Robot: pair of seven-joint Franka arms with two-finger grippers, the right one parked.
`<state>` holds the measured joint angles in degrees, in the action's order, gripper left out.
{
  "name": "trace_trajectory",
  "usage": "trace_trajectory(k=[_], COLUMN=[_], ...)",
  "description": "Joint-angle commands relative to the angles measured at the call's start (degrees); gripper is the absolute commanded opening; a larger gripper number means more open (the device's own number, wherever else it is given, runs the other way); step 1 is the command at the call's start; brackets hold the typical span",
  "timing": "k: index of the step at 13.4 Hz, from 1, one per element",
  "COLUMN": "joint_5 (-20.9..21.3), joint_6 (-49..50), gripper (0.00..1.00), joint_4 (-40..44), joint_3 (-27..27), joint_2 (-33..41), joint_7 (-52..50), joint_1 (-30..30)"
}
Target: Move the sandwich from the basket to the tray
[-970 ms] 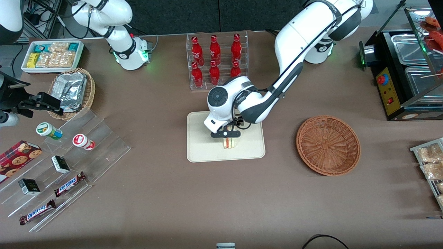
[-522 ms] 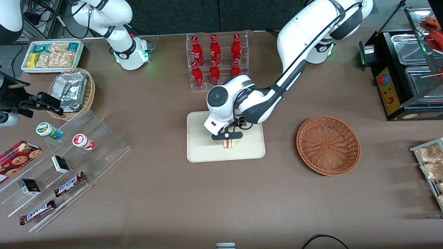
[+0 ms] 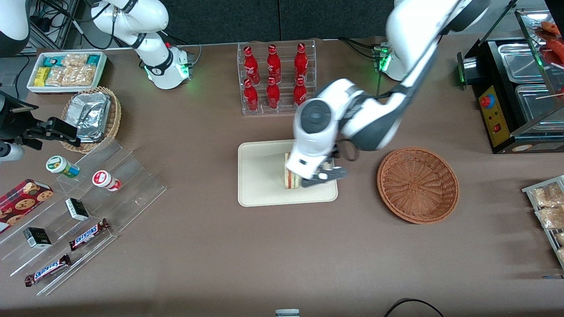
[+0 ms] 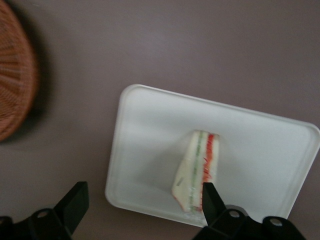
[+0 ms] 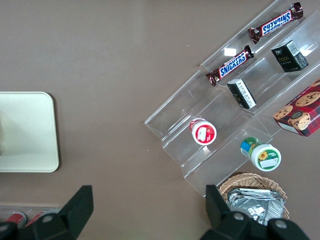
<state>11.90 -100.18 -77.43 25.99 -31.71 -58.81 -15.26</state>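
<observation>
The sandwich [image 3: 289, 178] stands on its edge on the cream tray [image 3: 260, 176], with its red, orange and green layers facing the front camera. The wrist partly covers it. My left gripper [image 3: 324, 177] hangs above the tray's edge on the basket side, raised off the sandwich. In the left wrist view the gripper [image 4: 142, 200] is open, with nothing held. One finger [image 4: 209, 196] shows just over the sandwich [image 4: 197, 167], and the other is over bare table past the tray [image 4: 150, 130]. The reddish-brown basket [image 3: 417, 185] holds nothing.
A clear rack of red bottles [image 3: 275, 77] stands farther from the front camera than the tray. Toward the parked arm's end are a stepped acrylic shelf with snacks [image 3: 88, 207], a foil-lined basket [image 3: 92, 116] and a white bin [image 3: 66, 70]. A black appliance [image 3: 515, 88] stands at the working arm's end.
The gripper has left the sandwich, risen and swung toward the basket. The sandwich stays standing on the tray where it was.
</observation>
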Motion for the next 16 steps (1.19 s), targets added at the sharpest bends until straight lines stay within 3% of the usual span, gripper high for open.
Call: trace_trajectory(k=[1, 6, 9, 11, 16], joint_5=[-2.0, -6.4, -11.4, -12.2, -12.0], joint_6=[4.2, 11.0, 14.6, 21.1, 25.2], gripper=[1.00, 1.00, 1.00, 1.00, 1.00], joint_4=[-1.8, -4.6, -12.1, -14.0, -14.0], joint_3=[0.4, 0.0, -10.4, -14.5, -16.3], joint_2=[4.5, 11.6, 21.7, 26.3, 32.5], joint_7=[5.2, 21.6, 38.3, 49.5, 52.0], joint_1=[6.4, 16.0, 14.8, 14.6, 14.8])
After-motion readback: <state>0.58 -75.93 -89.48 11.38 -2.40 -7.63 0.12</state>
